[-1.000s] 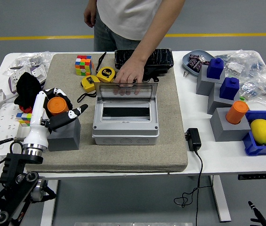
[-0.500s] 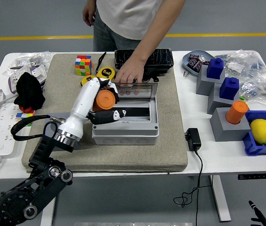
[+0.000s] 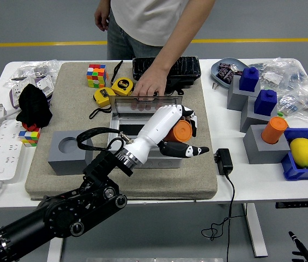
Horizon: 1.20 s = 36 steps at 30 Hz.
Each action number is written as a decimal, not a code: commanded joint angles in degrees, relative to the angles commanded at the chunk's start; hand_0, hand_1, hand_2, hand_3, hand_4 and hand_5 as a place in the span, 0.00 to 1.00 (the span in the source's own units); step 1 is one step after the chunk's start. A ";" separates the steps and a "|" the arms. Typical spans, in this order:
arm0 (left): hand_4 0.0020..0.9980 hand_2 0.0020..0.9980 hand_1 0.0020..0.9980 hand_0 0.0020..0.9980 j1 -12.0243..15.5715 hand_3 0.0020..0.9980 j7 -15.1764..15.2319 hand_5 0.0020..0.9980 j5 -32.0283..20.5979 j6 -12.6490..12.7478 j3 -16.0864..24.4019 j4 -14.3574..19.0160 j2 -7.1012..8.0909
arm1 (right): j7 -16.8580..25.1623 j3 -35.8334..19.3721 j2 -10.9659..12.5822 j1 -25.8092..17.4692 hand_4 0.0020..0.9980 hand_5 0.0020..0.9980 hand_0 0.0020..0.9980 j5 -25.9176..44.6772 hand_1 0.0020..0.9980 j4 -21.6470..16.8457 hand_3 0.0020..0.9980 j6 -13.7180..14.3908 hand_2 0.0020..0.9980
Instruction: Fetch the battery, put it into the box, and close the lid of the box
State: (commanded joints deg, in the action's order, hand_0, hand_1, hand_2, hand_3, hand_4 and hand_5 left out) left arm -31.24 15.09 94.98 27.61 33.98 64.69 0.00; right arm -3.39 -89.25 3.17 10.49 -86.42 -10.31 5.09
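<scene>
I count two orange batteries, two blue blocks, four grey stands, two tape measures, two puzzle cubes.

left hand carried orange battery from grey holder, now emptied, across box

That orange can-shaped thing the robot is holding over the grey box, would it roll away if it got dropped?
Probably. The orange battery looks like a smooth, round cylinder, so on its side it would likely roll. It seems rigid: the left hand wraps it without denting it. Its glossy skin might be a little slippery.
</scene>
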 joint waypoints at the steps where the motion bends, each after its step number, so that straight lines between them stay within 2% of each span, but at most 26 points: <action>1: 0.80 0.00 0.00 0.07 -0.40 0.00 0.10 0.17 -0.10 0.05 -0.08 -0.96 0.00 | -0.01 -0.01 0.00 0.00 1.00 0.96 0.90 -0.05 0.77 0.00 0.77 0.00 0.73; 2: 0.84 0.00 0.00 0.08 -1.31 0.00 0.33 0.20 -0.25 0.23 -0.14 -2.67 0.00 | -0.03 0.00 0.04 0.01 1.00 0.96 0.90 -0.17 0.77 0.00 0.77 -0.03 0.73; 6: 0.84 0.00 0.00 0.08 -2.99 0.00 0.85 0.20 -0.24 0.63 0.39 -7.46 0.00 | -0.09 -0.11 0.15 -0.02 1.00 0.96 0.90 -0.52 0.77 0.00 0.77 -0.05 0.73; 7: 0.95 0.00 0.00 0.08 -3.42 0.00 1.01 0.36 -0.23 0.69 0.60 -8.82 0.00 | -0.11 -0.19 0.19 -0.03 1.00 0.96 0.90 -0.66 0.77 0.00 0.77 -0.05 0.73; 11: 0.95 0.00 0.00 0.08 -4.21 0.00 1.27 0.36 -0.18 0.65 1.58 -12.49 0.00 | -0.11 -0.24 0.28 -0.02 1.00 0.96 0.90 -0.75 0.77 0.00 0.77 -0.03 0.73; 12: 0.95 0.00 0.00 0.08 -4.27 0.00 1.30 0.36 -0.20 0.64 1.72 -12.74 0.00 | -0.11 -0.23 0.29 -0.01 1.00 0.96 0.90 -0.74 0.77 0.00 0.77 -0.03 0.73; 13: 0.99 0.00 0.00 0.08 -4.28 0.00 1.30 0.48 -0.10 0.64 1.93 -12.92 0.00 | -0.12 -0.31 0.29 -0.01 1.00 0.96 0.90 -0.80 0.77 0.00 0.77 -0.02 0.73; 19: 0.99 0.00 0.00 0.08 -4.17 0.00 1.07 0.48 0.90 0.80 2.46 -12.95 0.00 | -0.14 -0.49 0.21 -0.10 1.00 0.96 0.90 -0.88 0.77 0.00 0.77 -0.04 0.73; 20: 1.00 0.00 0.00 0.08 -4.17 0.00 1.00 0.52 1.10 0.85 2.36 -13.02 0.00 | -0.15 -0.38 0.19 -0.07 1.00 0.96 0.90 -0.74 0.77 0.00 0.77 -0.08 0.73; 25: 1.00 0.00 0.00 0.08 -4.15 0.00 0.83 0.52 1.68 1.12 2.06 -13.05 0.00 | -0.08 -0.18 0.16 0.04 1.00 0.96 0.90 -0.46 0.77 0.00 0.77 -0.12 0.73; 26: 1.00 0.00 0.00 0.09 -4.16 0.00 0.82 0.59 1.79 1.18 2.14 -13.04 0.00 | -0.07 -0.19 0.16 0.04 1.00 0.96 0.90 -0.47 0.77 0.00 0.77 -0.13 0.73; 36: 1.00 0.00 0.00 0.09 -4.38 0.00 0.43 0.62 3.38 1.27 3.10 -13.46 0.00 | -0.07 -0.65 0.22 0.03 1.00 0.96 0.90 -0.85 0.77 0.00 0.77 -0.20 0.73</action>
State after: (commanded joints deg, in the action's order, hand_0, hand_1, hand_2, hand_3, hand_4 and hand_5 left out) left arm -35.62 15.53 98.37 28.88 37.08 51.23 0.00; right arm -3.47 -89.90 3.39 10.52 -87.27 -10.31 4.90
